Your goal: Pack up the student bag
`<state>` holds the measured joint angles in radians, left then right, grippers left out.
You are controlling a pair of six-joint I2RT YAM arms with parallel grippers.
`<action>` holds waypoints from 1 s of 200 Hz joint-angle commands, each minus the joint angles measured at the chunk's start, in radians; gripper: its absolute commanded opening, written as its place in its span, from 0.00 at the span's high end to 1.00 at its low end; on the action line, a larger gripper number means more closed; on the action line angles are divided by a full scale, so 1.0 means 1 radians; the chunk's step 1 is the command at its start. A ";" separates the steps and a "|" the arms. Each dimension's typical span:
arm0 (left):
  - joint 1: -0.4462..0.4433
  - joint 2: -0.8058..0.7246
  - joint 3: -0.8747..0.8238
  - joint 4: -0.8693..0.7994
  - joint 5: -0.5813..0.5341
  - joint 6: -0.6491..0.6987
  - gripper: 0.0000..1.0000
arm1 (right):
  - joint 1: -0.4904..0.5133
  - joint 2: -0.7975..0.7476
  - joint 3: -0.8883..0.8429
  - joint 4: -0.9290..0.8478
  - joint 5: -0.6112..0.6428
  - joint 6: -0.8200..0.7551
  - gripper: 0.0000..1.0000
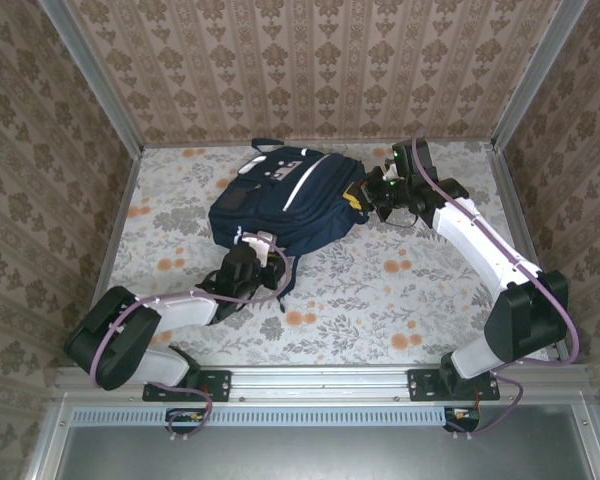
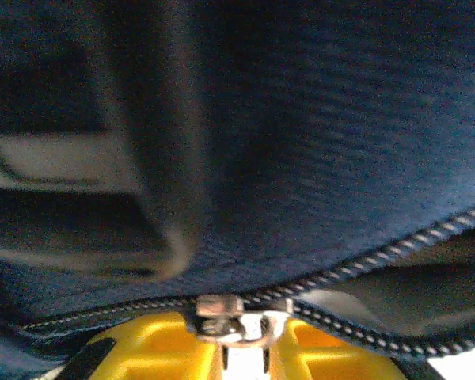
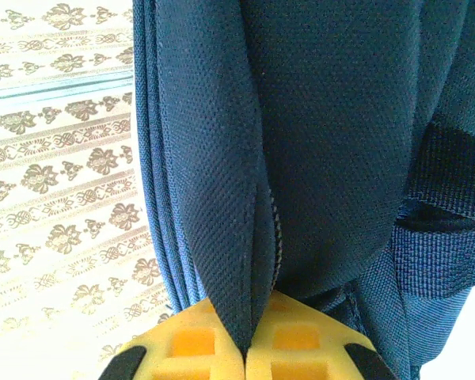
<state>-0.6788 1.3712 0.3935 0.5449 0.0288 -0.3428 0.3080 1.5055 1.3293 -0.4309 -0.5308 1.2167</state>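
Observation:
The student bag (image 1: 290, 200), navy with white stripes, lies on the flowered table at the back centre. My left gripper (image 1: 255, 255) is at the bag's near edge. In the left wrist view its yellow fingers (image 2: 142, 352) close from both sides on the metal zipper pull (image 2: 236, 324), with the zipper line (image 2: 380, 257) running off to the right over the blue fabric (image 2: 317, 119). My right gripper (image 1: 358, 197) is at the bag's right side. In the right wrist view it (image 3: 245, 348) is shut on a pinched fold of bag fabric (image 3: 222, 198).
The flowered table cloth (image 1: 380, 290) has free room in front of and to the right of the bag. Patterned walls (image 1: 320, 70) with metal corner posts (image 1: 525, 80) enclose the table on three sides. A dark webbing strap (image 3: 451, 182) crosses the bag's right side.

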 commanded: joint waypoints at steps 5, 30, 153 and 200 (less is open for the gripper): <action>0.006 -0.028 0.030 0.020 0.016 0.040 0.92 | 0.021 -0.083 0.008 0.115 -0.087 0.027 1.00; -0.001 -0.090 0.015 -0.027 0.030 0.045 1.00 | 0.022 -0.079 -0.016 0.114 -0.076 0.009 1.00; -0.077 -0.137 0.132 -0.129 0.163 -0.049 1.00 | 0.036 -0.030 -0.053 0.137 -0.026 -0.006 1.00; -0.088 -0.141 0.135 -0.197 0.137 -0.058 0.94 | 0.020 -0.006 -0.035 0.129 -0.027 -0.015 1.00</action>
<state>-0.7605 1.2461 0.5140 0.3820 0.1394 -0.3733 0.3244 1.5040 1.2514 -0.4168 -0.4808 1.2041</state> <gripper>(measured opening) 0.043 0.064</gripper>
